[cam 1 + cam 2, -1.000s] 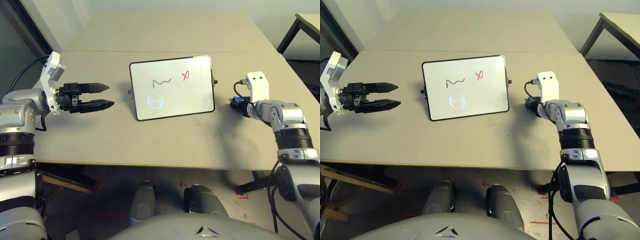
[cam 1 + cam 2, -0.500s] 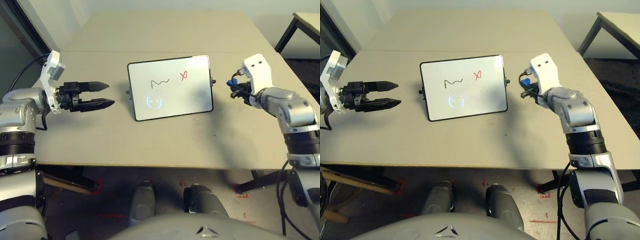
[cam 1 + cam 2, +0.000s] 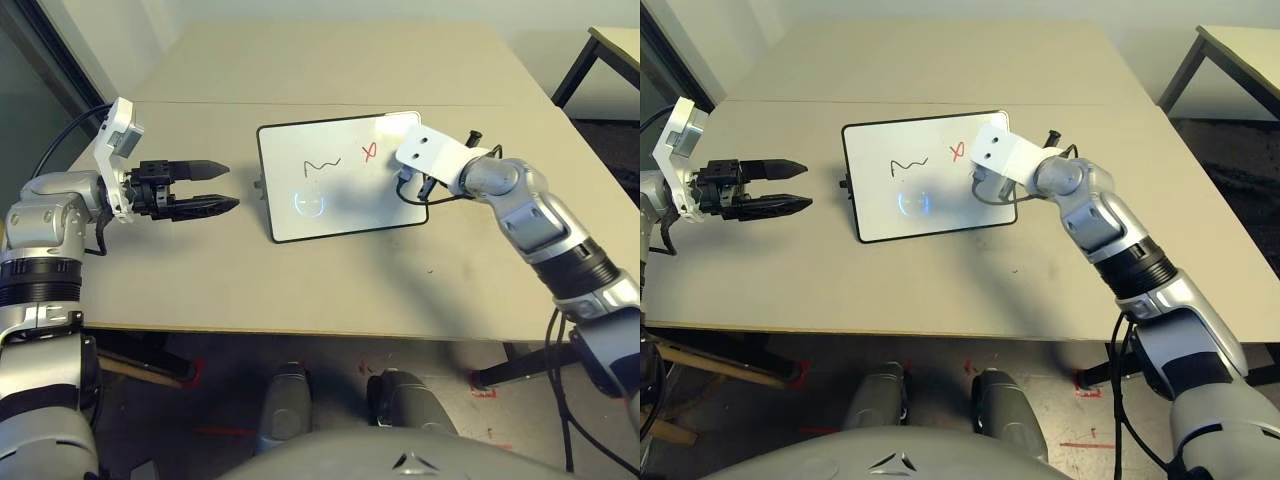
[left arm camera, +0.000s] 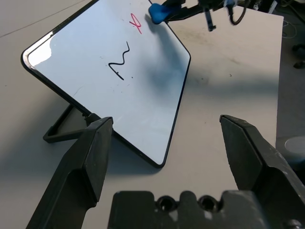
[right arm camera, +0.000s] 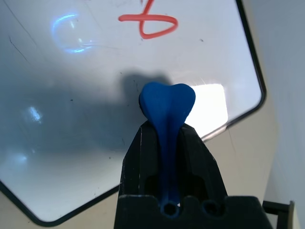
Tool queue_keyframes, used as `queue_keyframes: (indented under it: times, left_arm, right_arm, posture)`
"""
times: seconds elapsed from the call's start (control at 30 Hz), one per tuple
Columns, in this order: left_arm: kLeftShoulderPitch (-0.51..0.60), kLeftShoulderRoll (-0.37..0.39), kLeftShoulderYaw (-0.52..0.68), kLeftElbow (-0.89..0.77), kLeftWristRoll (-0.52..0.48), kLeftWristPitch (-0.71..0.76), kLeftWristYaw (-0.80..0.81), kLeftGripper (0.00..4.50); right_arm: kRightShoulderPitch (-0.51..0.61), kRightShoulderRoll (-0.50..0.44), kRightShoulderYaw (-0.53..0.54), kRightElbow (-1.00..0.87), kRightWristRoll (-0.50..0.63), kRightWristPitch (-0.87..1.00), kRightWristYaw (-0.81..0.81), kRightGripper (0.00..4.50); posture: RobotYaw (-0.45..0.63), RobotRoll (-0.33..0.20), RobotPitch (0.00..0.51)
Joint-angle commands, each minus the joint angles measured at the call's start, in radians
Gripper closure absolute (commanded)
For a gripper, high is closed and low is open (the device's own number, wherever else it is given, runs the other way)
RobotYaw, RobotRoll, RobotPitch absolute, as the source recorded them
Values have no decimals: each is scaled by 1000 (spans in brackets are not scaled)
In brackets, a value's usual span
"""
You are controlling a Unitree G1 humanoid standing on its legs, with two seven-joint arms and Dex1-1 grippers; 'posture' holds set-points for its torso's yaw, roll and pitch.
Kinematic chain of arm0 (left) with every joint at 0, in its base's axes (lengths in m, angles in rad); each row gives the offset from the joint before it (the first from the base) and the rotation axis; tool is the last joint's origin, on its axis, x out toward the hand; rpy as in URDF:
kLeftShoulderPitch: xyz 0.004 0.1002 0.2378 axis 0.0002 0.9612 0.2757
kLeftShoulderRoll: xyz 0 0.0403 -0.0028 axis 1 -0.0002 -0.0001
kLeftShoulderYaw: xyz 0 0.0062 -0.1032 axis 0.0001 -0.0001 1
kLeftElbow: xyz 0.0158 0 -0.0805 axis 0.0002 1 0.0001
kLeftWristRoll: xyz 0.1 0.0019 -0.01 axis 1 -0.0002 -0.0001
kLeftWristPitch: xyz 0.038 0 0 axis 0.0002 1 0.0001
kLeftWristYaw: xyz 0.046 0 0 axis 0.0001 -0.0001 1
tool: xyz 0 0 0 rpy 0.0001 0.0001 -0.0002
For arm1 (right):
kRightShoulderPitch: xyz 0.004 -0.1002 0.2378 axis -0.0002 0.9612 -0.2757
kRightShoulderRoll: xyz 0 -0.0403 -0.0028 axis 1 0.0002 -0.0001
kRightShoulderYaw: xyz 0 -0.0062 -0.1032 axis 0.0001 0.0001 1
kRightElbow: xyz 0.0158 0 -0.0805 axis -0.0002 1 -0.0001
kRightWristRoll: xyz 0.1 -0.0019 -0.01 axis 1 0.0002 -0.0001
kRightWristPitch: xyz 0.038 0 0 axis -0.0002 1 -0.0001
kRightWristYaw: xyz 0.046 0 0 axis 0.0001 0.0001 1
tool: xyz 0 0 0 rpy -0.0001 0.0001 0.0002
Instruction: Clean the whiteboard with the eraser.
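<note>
The whiteboard (image 3: 340,178) stands tilted on its stand in the middle of the table, with a black squiggle (image 3: 322,163) and a red mark (image 3: 369,152) on it. My right gripper (image 5: 164,130) is shut on the blue eraser (image 5: 167,101), whose tip sticks out past the fingers. It hovers over the board's right part, just right of the red mark (image 5: 147,25). The left wrist view also catches the eraser (image 4: 158,11) near the red mark. My left gripper (image 3: 226,187) is open, left of the board and apart from it, pointing at it.
The board's black wire stand (image 4: 61,128) juts out at its left side. Bare tabletop (image 3: 300,280) lies between the board and the near edge. A second table (image 3: 612,40) stands at the far right.
My right arm swung left from the table beside the board to above the board's right part, carrying the eraser. The left gripper edged slightly toward the board.
</note>
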Motion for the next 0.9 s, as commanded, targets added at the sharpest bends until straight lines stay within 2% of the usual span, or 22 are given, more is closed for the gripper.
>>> queue_keyframes:
  times: [0.03, 0.73, 0.9]
  left_arm:
    - [0, -8, -12, -5, 2, -2, 3, 0]
    - [4, -13, -11, -23, 0, -2, 8, 0]
    - [13, -11, -6, -35, -4, 3, 14, 0]
  right_arm:
    - [-30, 16, 25, 51, -47, -33, 29, 4160]
    - [-127, 190, 65, 183, -184, -146, 92, 4160]
    - [-126, 198, 63, 202, -206, -160, 97, 4160]
  posture:
    - [231, 0, 28]
    - [263, 0, 21]
    - [270, 0, 22]
